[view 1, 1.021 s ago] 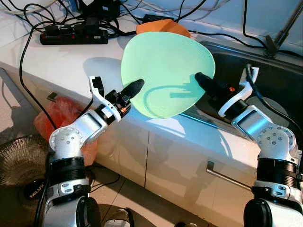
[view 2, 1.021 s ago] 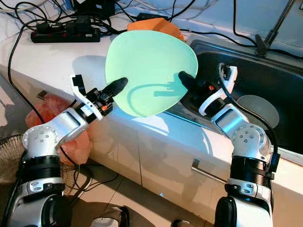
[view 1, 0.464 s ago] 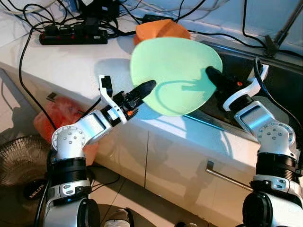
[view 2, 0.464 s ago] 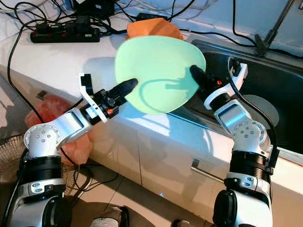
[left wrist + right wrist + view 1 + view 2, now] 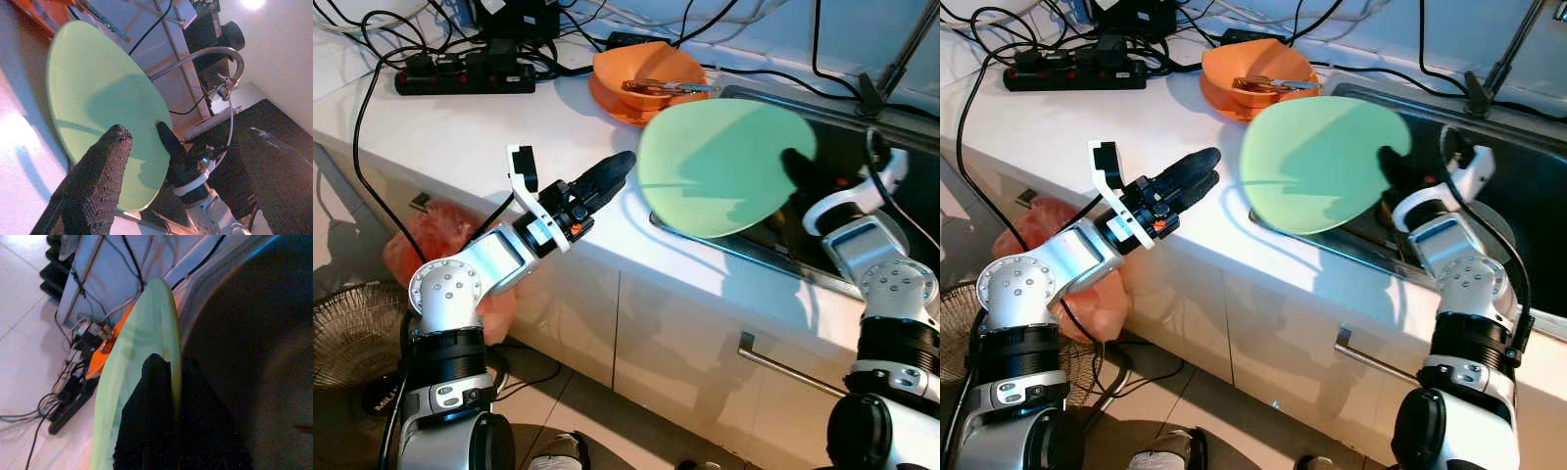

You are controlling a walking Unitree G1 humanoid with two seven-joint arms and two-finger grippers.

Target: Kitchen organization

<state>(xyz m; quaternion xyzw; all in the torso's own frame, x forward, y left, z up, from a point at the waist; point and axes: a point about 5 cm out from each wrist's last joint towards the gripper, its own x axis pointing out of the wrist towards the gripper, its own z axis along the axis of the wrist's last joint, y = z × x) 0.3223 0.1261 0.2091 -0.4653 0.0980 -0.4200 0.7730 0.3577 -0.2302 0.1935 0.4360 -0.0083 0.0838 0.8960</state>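
Note:
A pale green plate (image 5: 724, 162) hangs tilted over the left end of the sink (image 5: 891, 166). My right gripper (image 5: 795, 164) is shut on its right rim, and the right wrist view has the rim (image 5: 146, 347) pinched between the black fingers (image 5: 151, 421). My left gripper (image 5: 607, 176) is open, just left of the plate and apart from it, above the white counter (image 5: 480, 137). From the left wrist view the plate (image 5: 98, 98) lies beyond the spread fingers (image 5: 98, 186).
An orange bowl (image 5: 651, 69) with utensils in it sits on a matching plate at the back of the counter. A black power strip (image 5: 465, 76) and cables lie at back left. Below are a cupboard handle (image 5: 783, 367), a red bag (image 5: 435, 235) and a fan (image 5: 352, 343).
The left gripper has let go of the plate and opened. The right gripper has carried the plate to the right, toward the sink, which uncovered the orange bowl.

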